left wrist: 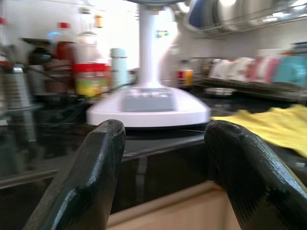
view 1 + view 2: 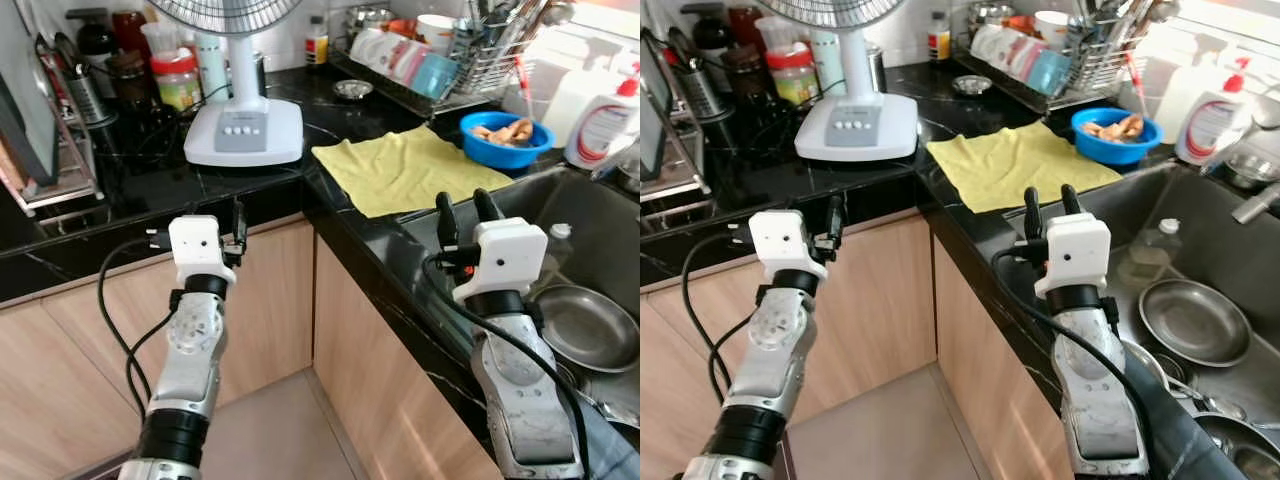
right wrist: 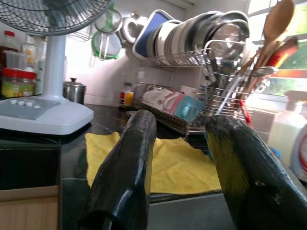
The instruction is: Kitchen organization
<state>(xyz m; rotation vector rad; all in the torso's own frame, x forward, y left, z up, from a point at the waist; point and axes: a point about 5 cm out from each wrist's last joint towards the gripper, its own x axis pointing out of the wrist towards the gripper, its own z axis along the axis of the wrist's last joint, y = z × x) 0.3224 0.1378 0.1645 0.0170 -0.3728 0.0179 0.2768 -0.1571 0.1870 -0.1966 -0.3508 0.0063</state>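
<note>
The yellow cloth [image 2: 405, 170] lies flat on the black counter [image 2: 120, 200], right of the fan base [image 2: 243, 130]. Both the left gripper [image 1: 163, 143] and right gripper [image 3: 187, 143] hover short of it, fingers spread, empty.

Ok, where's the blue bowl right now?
The blue bowl sits on the black counter to the robot's right, between the yellow cloth and the white soap bottle, behind the sink.

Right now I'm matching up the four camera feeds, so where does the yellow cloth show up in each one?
Left eye view: yellow cloth lies flat on the black counter, centre right.
Right eye view: it sits centre, left of the blue bowl.
Left wrist view: a strip at the right edge.
Right wrist view: spread behind the two black fingers.
Shared landmark: the white fan base.
</note>
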